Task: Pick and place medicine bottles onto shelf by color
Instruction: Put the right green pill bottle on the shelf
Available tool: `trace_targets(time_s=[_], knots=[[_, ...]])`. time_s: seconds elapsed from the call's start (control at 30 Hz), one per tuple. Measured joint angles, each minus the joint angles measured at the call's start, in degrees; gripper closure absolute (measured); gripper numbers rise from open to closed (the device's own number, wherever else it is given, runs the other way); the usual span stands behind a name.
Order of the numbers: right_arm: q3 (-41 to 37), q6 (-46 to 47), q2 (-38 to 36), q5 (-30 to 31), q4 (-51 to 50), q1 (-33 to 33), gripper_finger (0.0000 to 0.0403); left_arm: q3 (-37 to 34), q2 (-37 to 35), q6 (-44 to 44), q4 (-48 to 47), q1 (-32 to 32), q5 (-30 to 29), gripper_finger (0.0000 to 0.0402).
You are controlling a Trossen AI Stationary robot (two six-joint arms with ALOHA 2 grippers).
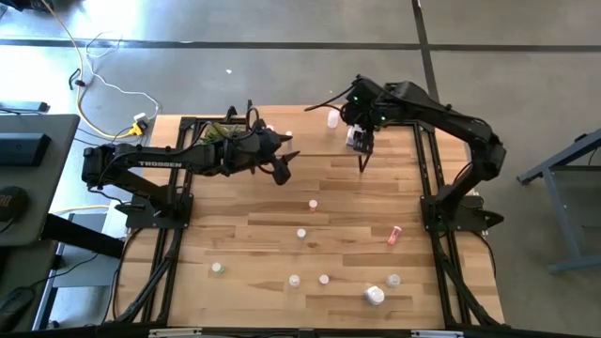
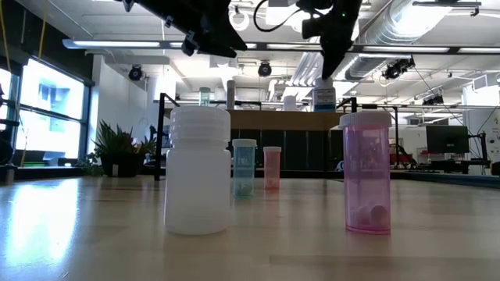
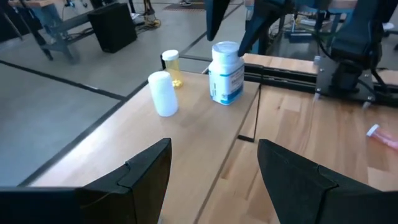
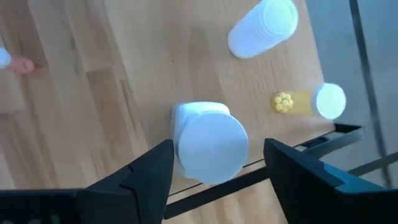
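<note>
Two arms over the far tabletop (image 1: 282, 216) in the high view; small bottles (image 1: 310, 204) scattered nearer. Left wrist: left gripper (image 3: 214, 165) fingers spread, empty, facing white labelled bottle (image 3: 226, 73) on the shelf (image 3: 186, 134). Right wrist: right gripper (image 4: 217, 171) fingers spread, straddling that bottle's cap.

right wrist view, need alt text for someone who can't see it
The right gripper hangs open directly above a white-capped bottle standing on the light-wood shelf, its two dark fingers either side of the cap. Farther along the shelf stand a plain white bottle and a yellow bottle.
</note>
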Motion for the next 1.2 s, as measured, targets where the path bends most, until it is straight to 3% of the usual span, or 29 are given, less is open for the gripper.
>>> trace_targets(time_s=[0.43, 0.67, 1.03, 1.2], knots=[[0.0, 11.6, -5.9, -0.1, 2.0, 1.0, 0.0162, 0.0, 0.0, -2.6, -0.4, -3.9, 0.2, 0.0156], [0.0, 20.0, -9.6, -0.1, 3.5, 4.0, 0.0162, 0.0, 0.0, -3.6, -0.4, -6.0, 8.2, 0.0143], [0.0, 34.8, -12.1, -0.1, 5.8, 9.3, 0.0162, -0.1, 0.0, -5.0, -4.4, -11.9, 10.5, 0.0143], [0.0, 38.7, -12.1, -0.1, 6.3, 11.6, 0.0162, -4.1, 0.0, -6.2, -4.5, -15.7, 10.5, 0.0143]])
